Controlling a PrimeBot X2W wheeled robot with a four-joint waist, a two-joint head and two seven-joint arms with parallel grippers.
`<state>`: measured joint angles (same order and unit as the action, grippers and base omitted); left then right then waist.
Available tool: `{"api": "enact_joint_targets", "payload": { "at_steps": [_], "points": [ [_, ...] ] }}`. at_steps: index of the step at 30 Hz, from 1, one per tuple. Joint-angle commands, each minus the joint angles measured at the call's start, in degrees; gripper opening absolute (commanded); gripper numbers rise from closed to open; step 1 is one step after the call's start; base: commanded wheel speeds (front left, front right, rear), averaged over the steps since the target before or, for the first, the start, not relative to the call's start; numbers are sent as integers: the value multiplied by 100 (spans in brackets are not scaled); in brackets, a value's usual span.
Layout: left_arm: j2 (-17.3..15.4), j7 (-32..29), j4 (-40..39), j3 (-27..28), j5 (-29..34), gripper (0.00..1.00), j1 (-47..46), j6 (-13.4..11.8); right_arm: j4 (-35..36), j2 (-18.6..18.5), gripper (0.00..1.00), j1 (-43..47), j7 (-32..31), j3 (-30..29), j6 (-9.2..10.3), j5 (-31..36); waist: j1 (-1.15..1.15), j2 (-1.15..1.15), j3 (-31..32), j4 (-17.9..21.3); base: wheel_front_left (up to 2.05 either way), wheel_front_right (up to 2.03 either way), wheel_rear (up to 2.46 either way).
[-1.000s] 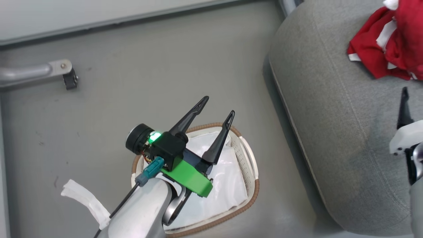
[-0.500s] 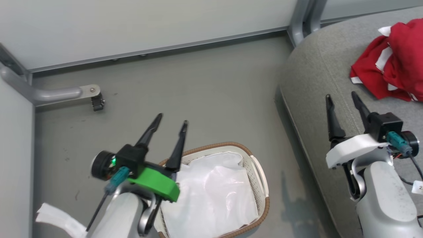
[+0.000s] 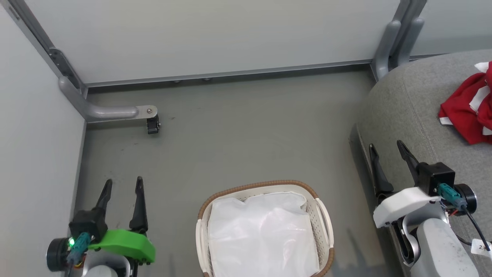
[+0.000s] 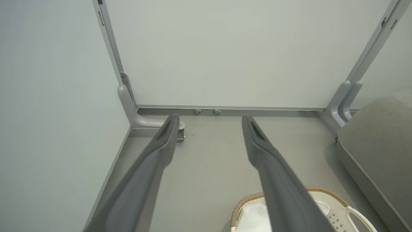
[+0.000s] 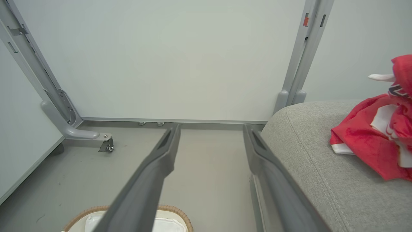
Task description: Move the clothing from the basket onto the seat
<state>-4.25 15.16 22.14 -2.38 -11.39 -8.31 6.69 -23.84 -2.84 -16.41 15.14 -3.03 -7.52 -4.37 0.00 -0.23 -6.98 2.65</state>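
The red clothing [image 3: 469,111] with white stripes lies crumpled on the grey seat [image 3: 415,107] at the right, also seen as clothing [image 5: 373,135] on the seat [image 5: 322,167]. The cream basket [image 3: 322,215] with its brown rim stands on the floor at bottom centre, holding just a white liner sheet [image 3: 263,238]. My left gripper [image 3: 123,184] is open at the lower left, over bare floor left of the basket. My right gripper [image 3: 386,148] is open at the seat's left edge, well short of the clothing. Both hold nothing.
Pale partition walls [image 3: 215,34] enclose the floor at the back and left. A grey metal foot with a small caster [image 3: 153,125] juts out from the left corner. Another grey post [image 3: 392,42] stands behind the seat. Grey floor [image 3: 250,134] lies between basket and wall.
The head camera has tilted up and back, showing more wall. My left gripper drew off the basket to the lower left. My right gripper moved to the seat's edge.
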Motion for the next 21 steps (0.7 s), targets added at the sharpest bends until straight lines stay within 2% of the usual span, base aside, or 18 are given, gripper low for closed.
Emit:
{"api": "enact_joint_targets", "payload": {
  "at_steps": [1, 8, 14, 15, 18, 21],
  "points": [
    [30, -2, 3, 113, 52, 100, 163, -16, -24, -26, 100, 143, -1, -24, 6, 4, 0, 23, 168, -117, 0, 0, 0],
    [101, -3, 100, 510, 122, 100, 626, 29, -93, -24, 100, 526, 0, 27, 6, -150, 0, 23, 448, -156, 0, 0, 0],
    [127, -3, 163, 615, -14, 100, 770, 60, -164, -20, 100, 684, -1, 126, 6, -210, 0, 23, 544, -174, 0, 0, 0],
    [132, 1, 178, 593, 25, 0, 686, 43, -168, -1, 0, 627, -1, 117, 0, -172, 0, 0, 536, -164, 0, 0, 0],
    [161, -9, 332, 591, 16, 0, 699, 43, -315, 54, 0, 713, -9, 118, 0, -183, 0, 0, 539, -165, 0, 0, 0],
    [160, -146, 338, 657, -314, 0, 627, 44, -327, 51, 0, 660, -156, 31, 0, -526, 0, 1, 543, -168, 0, 0, 0]
  ]
}}
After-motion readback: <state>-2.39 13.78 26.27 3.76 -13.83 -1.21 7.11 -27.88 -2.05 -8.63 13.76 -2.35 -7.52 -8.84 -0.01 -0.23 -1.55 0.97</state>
